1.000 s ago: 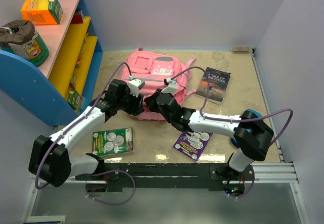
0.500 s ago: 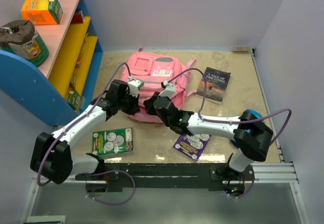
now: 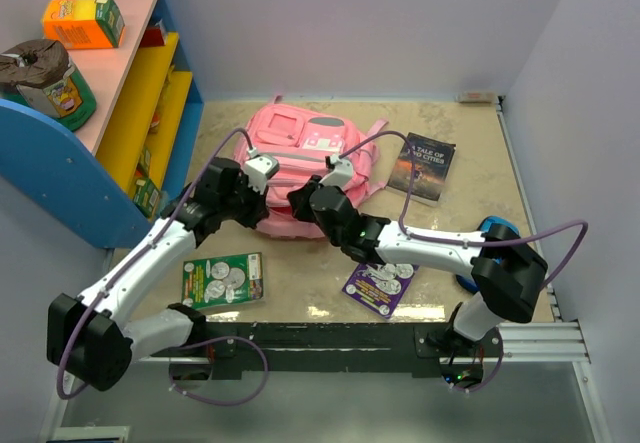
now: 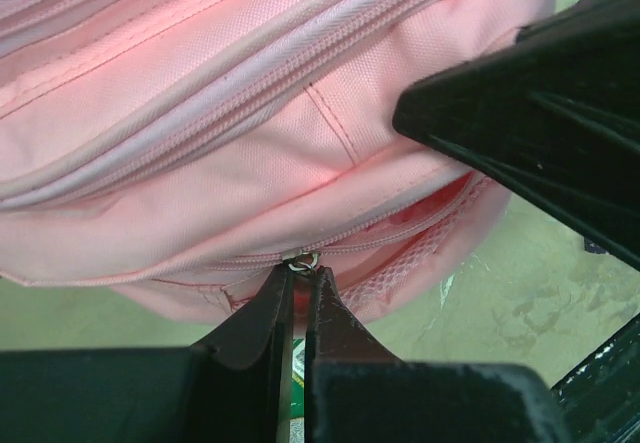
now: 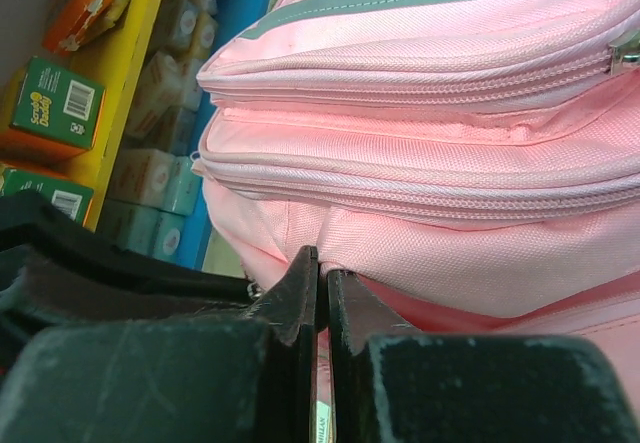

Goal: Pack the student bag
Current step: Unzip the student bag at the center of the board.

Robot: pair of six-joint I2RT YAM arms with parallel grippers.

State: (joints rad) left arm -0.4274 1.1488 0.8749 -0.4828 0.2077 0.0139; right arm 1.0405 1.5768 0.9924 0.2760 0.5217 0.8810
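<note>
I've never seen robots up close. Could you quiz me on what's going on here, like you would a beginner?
1. True or false: the dark book is already inside the pink backpack.
2. What is the left gripper pinching? A) the zip pull B) a shoulder strap C) a pencil
3. How many books and booklets lie on the table outside the backpack?

Key:
1. False; it lies on the table beside the backpack.
2. A
3. Three: the dark book, a green booklet and a purple booklet.
</note>
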